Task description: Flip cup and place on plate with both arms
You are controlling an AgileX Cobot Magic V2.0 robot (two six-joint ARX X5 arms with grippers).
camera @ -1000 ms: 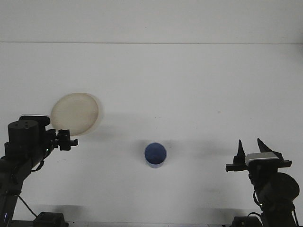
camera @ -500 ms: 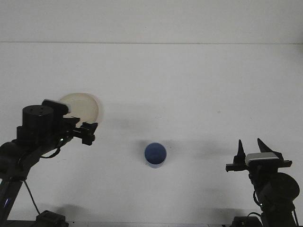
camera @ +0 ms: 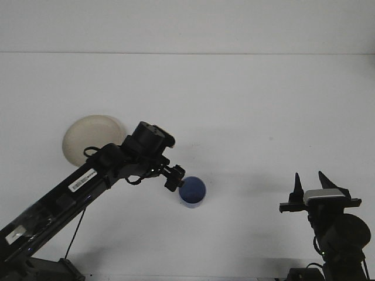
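Your left gripper (camera: 176, 178) is reaching just left of the blue cup (camera: 192, 191) at mid-desk; I cannot tell its jaws' state. Right gripper (camera: 309, 182) jaws are standing apart. The cup looks light, rigid, slippery: pinch the rim wall.

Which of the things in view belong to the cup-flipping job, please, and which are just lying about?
Job:
- blue cup
- plate
- left gripper, at the cup
- right gripper, open and idle

Lying about:
- nothing on the white table
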